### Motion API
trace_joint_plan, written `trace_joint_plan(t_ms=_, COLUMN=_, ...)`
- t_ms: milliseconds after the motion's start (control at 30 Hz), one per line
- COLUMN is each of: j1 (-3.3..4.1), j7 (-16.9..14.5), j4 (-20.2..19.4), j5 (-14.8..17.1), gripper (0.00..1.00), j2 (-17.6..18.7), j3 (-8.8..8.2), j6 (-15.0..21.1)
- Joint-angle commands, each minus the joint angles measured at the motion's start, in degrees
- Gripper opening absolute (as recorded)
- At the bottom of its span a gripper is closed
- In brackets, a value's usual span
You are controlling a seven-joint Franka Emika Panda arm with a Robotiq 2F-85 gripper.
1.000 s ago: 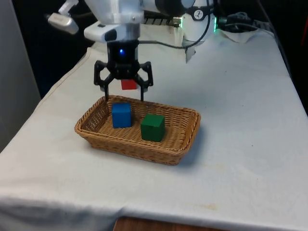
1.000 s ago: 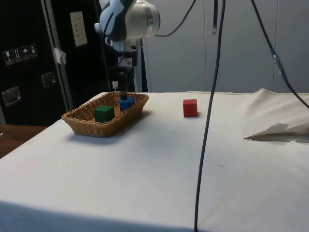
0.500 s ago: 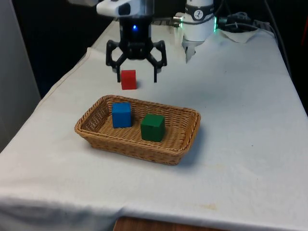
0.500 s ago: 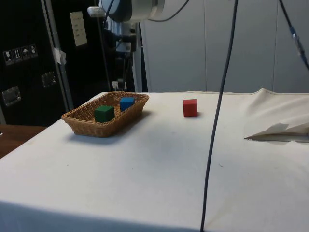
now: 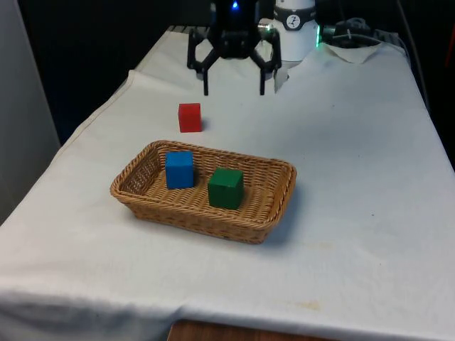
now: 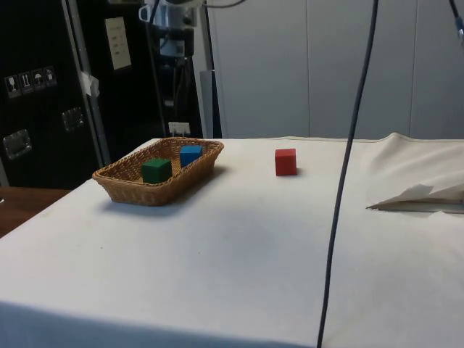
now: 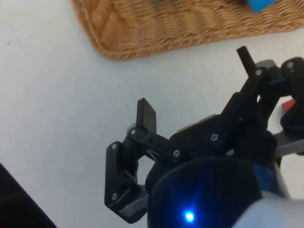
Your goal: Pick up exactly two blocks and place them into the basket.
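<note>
Basket [image 5: 266, 206]: frame centre, holds blue block [image 5: 179, 169] and green block [image 5: 226, 187] | red block [image 5: 189, 117] outside on tabletop [image 5: 355, 142] | hand [image 5: 233, 77]: upper centre, wide open, empty | task looks complete

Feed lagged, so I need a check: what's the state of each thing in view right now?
Tool: open, empty, raised beyond the basket.
Basket: upright, holding two blocks.
Blue block: in the basket.
Green block: in the basket.
Red block: on the cloth, outside the basket.
</note>
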Motion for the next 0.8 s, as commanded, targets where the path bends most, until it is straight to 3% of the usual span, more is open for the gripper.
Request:
trace_joint_plan(t_ms=0, j1=0.86, j7=1.83, j4=-0.46, j5=-1.78, gripper=1.00, j2=-0.97, j3=-0.23, j6=-0.57)
trace_joint_plan(t_ms=33, j1=0.06, j7=0.63, j4=-0.17, j5=-0.63, gripper=1.00, j2=-0.52, j3=0.29, j6=-0.29)
trace_joint_plan(t_ms=67, j1=0.86, j7=2.41, j4=-0.57, j5=-2.35, gripper=1.00, j2=-1.43, j3=0.11, j6=-0.86)
trace_joint_plan(t_ms=267, j1=0.80, j7=6.02, j4=-1.38, j5=-5.33, gripper=1.00, j2=-4.35, j3=2.46, j6=-3.55)
trace_joint_plan(t_ms=300, j1=0.23, j7=5.04, j4=-0.97, j5=-4.41, gripper=1.00, j2=-3.95, j3=2.81, j6=-3.38)
trace_joint_plan(t_ms=333, j1=0.80, j7=6.42, j4=-1.49, j5=-5.56, gripper=1.00, j2=-4.70, j3=2.81, j6=-3.95)
trace_joint_plan(t_ms=533, j1=0.57, j7=8.82, j4=-1.83, j5=-6.70, gripper=1.00, j2=-6.36, j3=4.81, j6=-6.76)
trace_joint_plan(t_ms=567, j1=0.23, j7=8.08, j4=-1.66, j5=-6.02, gripper=1.00, j2=-6.19, j3=5.04, j6=-6.47)
trace_joint_plan(t_ms=600, j1=0.52, j7=9.05, j4=-1.78, j5=-6.65, gripper=1.00, j2=-6.36, j3=5.04, j6=-7.22)
trace_joint_plan(t_ms=767, j1=0.40, j7=10.66, j4=-1.32, j5=-6.19, gripper=1.00, j2=-6.42, j3=5.96, j6=-9.68)
